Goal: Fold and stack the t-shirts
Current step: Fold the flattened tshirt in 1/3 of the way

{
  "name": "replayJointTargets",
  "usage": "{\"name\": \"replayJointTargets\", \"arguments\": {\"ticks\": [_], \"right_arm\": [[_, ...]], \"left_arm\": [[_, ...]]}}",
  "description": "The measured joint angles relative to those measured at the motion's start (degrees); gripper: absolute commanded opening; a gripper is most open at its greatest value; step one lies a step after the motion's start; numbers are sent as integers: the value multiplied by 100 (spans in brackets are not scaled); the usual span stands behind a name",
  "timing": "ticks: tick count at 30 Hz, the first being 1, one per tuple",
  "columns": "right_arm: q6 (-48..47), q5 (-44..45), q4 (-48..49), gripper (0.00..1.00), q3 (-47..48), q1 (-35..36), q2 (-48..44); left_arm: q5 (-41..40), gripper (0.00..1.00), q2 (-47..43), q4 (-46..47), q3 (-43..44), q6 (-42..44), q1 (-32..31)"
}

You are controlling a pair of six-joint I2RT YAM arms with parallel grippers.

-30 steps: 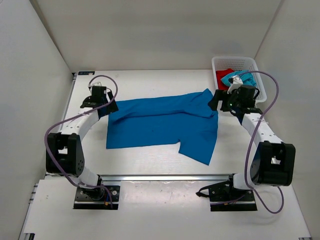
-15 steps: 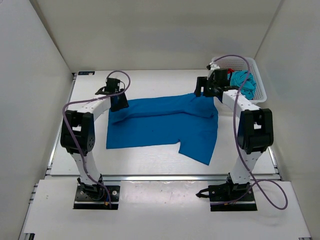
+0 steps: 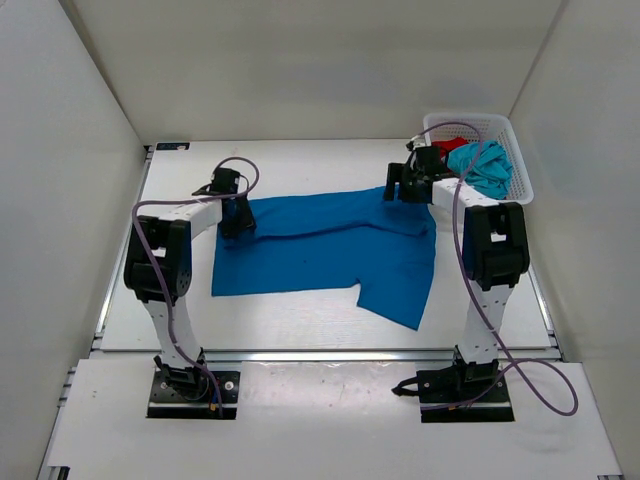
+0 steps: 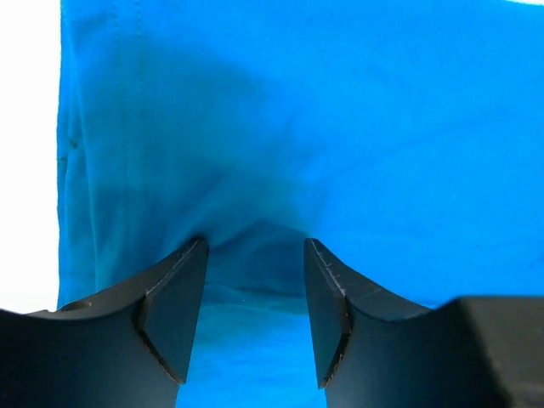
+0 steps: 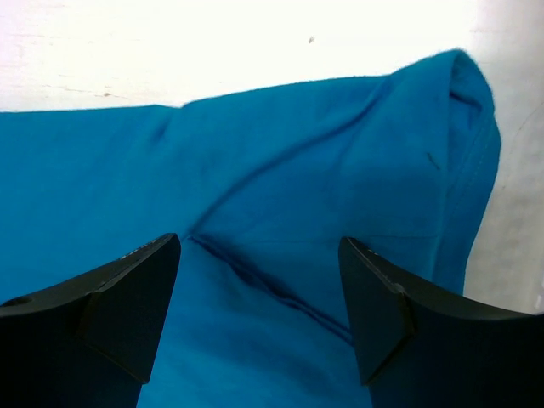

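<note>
Top external: blue shirt (image 3: 320,245) folded in half across the middle of the table (image 3: 300,325), far edge rumpled, one flap jutting toward the near right. Teal shirt (image 3: 487,166) and red shirt (image 3: 447,146) heaped in the basket (image 3: 470,121) at the far right corner, not yet folded. Both arms stretched out to the far edge of the blue shirt, one at each end.

Left wrist: left gripper (image 4: 255,246) partly open, set down on blue cloth close to a stitched hem, a small pucker bunched between the fingers. Not pinched shut, nothing held.

Right wrist: right gripper (image 5: 259,242) spread wide over a seam near the shirt's rolled-over corner, holding nothing. Touching the cloth or just above it: cannot tell.

Judged as adjusting the shirt after it was folded in half, both grippers opening again to shift the cloth. Next, most likely: slide the shirt toward the far side with both grippers open, keeping its shape. Calls for an even push at both ends, so as not to skew the shirt or leave one corner behind.
</note>
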Motion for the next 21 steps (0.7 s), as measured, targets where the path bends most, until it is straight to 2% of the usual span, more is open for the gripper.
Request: {"name": "replayJointTargets", "arguments": {"ticks": [5, 13, 15, 18, 21], "right_arm": [[140, -190, -149, 73, 302, -90, 389], [271, -831, -529, 73, 2083, -332, 1541], [256, -990, -614, 74, 2542, -363, 1788], [173, -1202, -776, 75, 2994, -367, 1917], [35, -1432, -1043, 76, 3445, -363, 1910]], "left_arm": [[48, 61, 437, -127, 619, 4, 149], [243, 65, 2052, -911, 3193, 70, 317], [319, 71, 2413, -1102, 3823, 92, 341], [354, 89, 2614, -1381, 4286, 173, 343], [304, 90, 2490, -1635, 4304, 284, 337]]}}
